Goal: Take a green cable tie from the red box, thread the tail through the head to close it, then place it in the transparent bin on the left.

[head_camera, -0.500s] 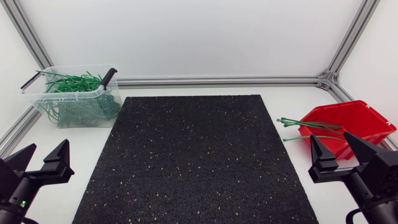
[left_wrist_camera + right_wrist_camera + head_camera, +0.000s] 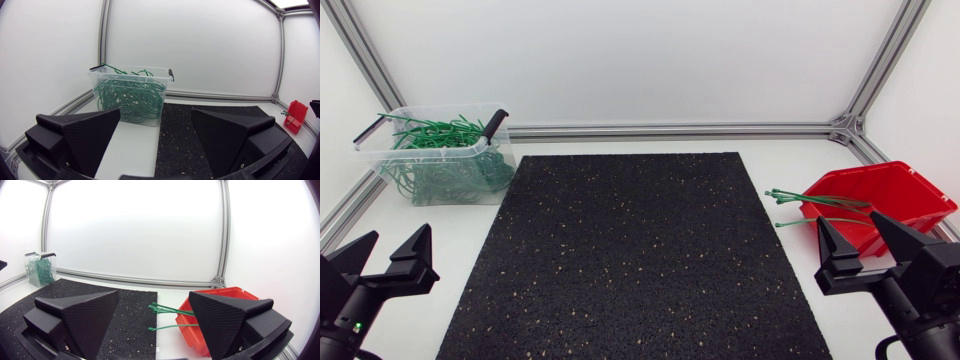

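Both arms sit at the near edge of the table [image 2: 460, 215]. The right gripper [image 2: 850, 220] is wide open, with nothing between its two black fingers. It is just on the near side of the red box [image 2: 910, 195]. The left gripper [image 2: 397, 233] is wide open and empty too, near the left corner.

No tie has been picked yet, so I think the first job is the grab. A few green cable ties [image 2: 810, 198] lie in the red box. Their ends stick out over its left rim, toward the black mat [image 2: 630, 250]. That is the easy spot to get one. The right gripper should go for a tie that lies apart from the others, so it lifts only one. It should pinch the thin strap out where it hangs free. That way the fingers will not bump the box wall.

Several ties lie close together and could come up together. The lower one, by itself, looks safer.

The transparent bin [image 2: 470, 151] is far off at the left back corner, with a big heap of closed ties [image 2: 440, 175] inside. Nothing lies on the mat between the two boxes.
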